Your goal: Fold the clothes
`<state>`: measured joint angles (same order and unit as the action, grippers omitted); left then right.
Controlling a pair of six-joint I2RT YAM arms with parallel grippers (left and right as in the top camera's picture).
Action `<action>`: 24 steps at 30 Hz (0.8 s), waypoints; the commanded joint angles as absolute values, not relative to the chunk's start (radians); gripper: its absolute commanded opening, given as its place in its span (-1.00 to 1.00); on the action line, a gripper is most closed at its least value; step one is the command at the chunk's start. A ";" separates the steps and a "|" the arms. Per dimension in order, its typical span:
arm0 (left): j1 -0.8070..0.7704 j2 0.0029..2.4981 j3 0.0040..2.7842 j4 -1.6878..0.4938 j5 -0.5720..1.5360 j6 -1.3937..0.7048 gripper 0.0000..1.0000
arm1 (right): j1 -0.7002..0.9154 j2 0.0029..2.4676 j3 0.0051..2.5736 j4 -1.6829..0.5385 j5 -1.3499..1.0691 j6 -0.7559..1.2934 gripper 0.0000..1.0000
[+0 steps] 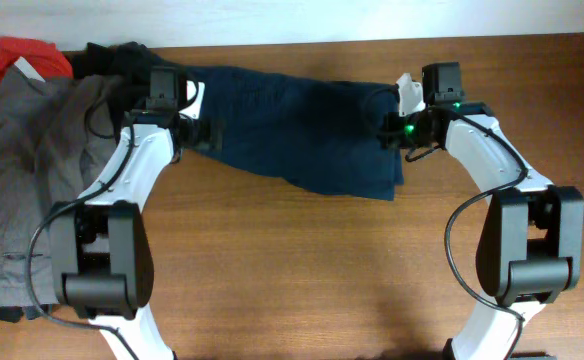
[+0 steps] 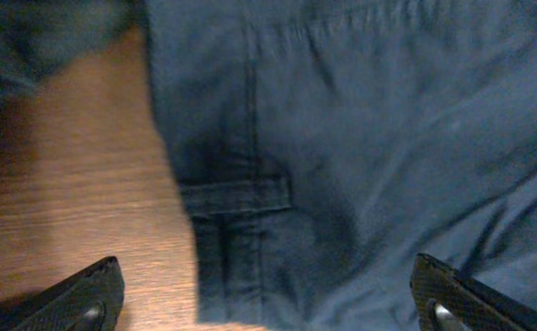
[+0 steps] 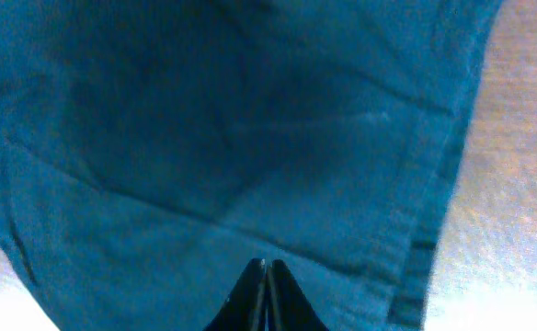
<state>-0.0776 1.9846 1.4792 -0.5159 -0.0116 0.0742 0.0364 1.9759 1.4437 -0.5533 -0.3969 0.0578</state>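
Red piece: small bright red cloth (image 1: 30, 55), crumpled at the upper left corner of the overhead frame, touching the grey trousers below it.
Grey trousers: long, limp, wrinkled grey fabric (image 1: 22, 170) running down the left edge of the frame, partly under the left arm.
Black garment: bunched dark cloth (image 1: 107, 58) at the top, between the red piece and the shorts.
Left end effector: jaws spread wide (image 2: 268, 299), gripping nothing. One finger (image 2: 85, 299) is over bare wood and the other (image 2: 462, 299) over navy cloth, so the left edge of the shorts lies between them.
Navy shorts: dark blue woven cloth (image 1: 292, 125), spread flat across the upper middle of the bench from one arm to the other. It is softly creased, with a stitched vertical seam and a short sewn tab (image 2: 236, 196) near the left edge and a folded hem (image 3: 425, 239) along the right edge.
Right end effector: fingers pressed together (image 3: 267, 276) with tips above the shorts near the right hem. No cloth is pinched between them.
Bench: brown wood-grain top (image 1: 302, 270), smooth and flat.
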 commanded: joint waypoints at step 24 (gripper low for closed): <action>0.049 1.866 1.497 -0.479 0.225 0.084 0.98 | 0.044 2.156 1.436 -0.499 -0.328 0.146 -0.92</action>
